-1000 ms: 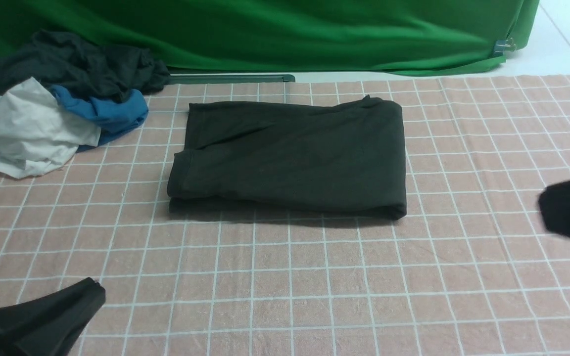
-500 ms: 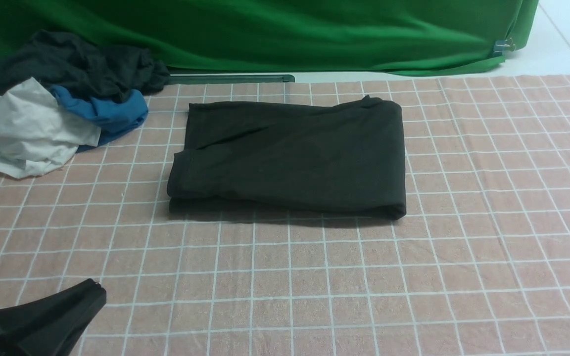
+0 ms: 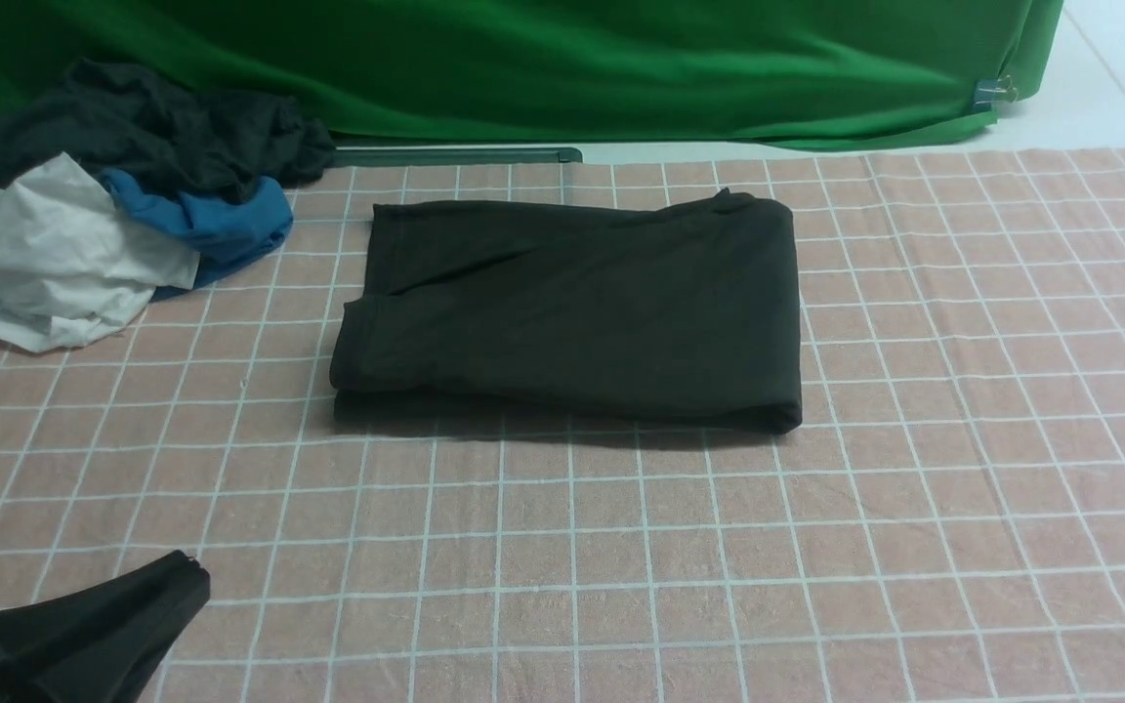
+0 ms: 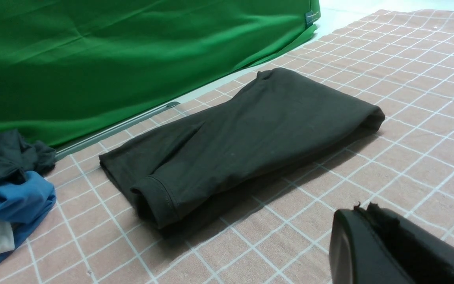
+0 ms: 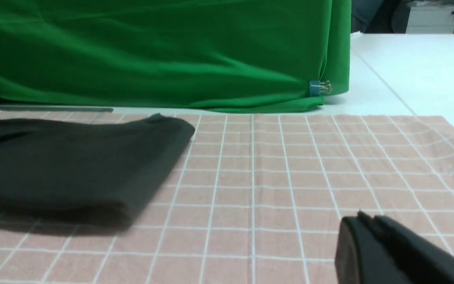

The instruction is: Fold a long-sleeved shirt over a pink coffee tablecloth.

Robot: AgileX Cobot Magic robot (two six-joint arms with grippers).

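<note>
Left gripper sits nearest, at about 7 o'clock in the front view, fingers pressed together and empty, over the pink coffee tablecloth. Right gripper is outside the front view; its wrist view shows the fingers pressed together, nothing between them. The long-sleeved shirt lies folded into a flat rectangle at centre on the cloth, well apart from both grippers. A heap of garments sits at 10 o'clock. The green backdrop spans 12 o'clock.
</note>
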